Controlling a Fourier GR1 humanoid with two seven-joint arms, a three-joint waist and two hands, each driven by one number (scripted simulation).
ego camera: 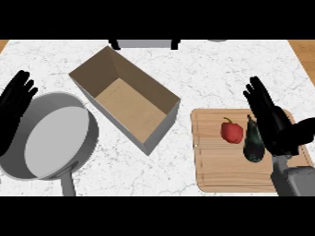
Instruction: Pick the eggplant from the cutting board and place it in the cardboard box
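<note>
A dark eggplant (pixel 253 142) lies lengthwise on the wooden cutting board (pixel 221 173) at the right, next to a red bell pepper (pixel 231 131). My right hand (pixel 277 124) hovers over the board's right side, fingers straight and pointing away, thumb spread to the right, just right of the eggplant and partly overlapping it. The open cardboard box (pixel 125 99) stands at an angle in the middle of the counter, with nothing inside. My left hand (pixel 4 117) rests open at the left edge, fingers up.
A grey pan (pixel 51 136) sits at the left beside my left hand, its handle pointing toward the front edge. A grey object (pixel 143 44) stands at the back edge. White marble counter runs between the box and the board.
</note>
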